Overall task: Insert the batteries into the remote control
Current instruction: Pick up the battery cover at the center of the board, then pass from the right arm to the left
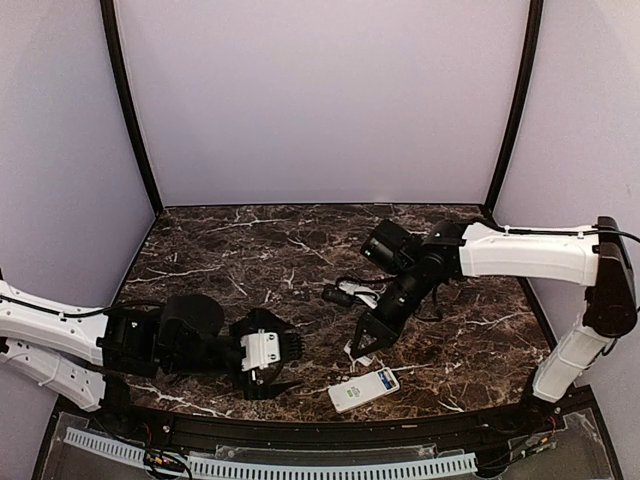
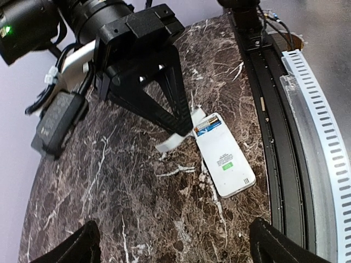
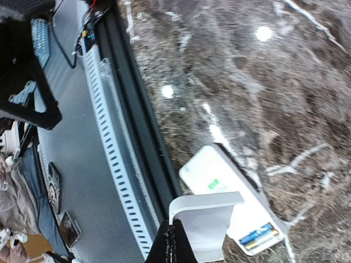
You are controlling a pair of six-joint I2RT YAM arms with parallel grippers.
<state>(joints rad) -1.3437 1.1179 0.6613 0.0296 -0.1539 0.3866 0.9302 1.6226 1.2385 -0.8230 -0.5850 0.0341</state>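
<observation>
Closest to me, along the near edge of the table, runs a slotted white strip (image 1: 300, 466) with a black rail just behind it. Just past that rail the remote control (image 1: 363, 390) lies flat on the dark marble table (image 1: 250, 250), slightly right of centre and angled, with a small green patch on its upper side. At its right-hand end the batteries (image 2: 208, 127) show as a blue block set into the body; I can't count them from here. To the left of the remote, the left gripper (image 1: 290, 365) is held well above the marble with its claw spread wide and nothing in it, its tips pointing toward the remote but apart from it. Just behind the remote, the right gripper (image 1: 358, 350) reaches down from the right with its black fingers (image 2: 174, 104) clenched together on a flat white plastic piece (image 2: 174, 140). That thin strip is held at a slant, one end just beside the blue end of the remote; whether it touches the remote I cannot tell. In the right wrist view the same piece (image 3: 205, 216) juts out from the closed fingertips and hangs over the remote (image 3: 211, 175). Beyond the arms is more marble, and then pale lilac walls (image 1: 320, 100) on three sides.
</observation>
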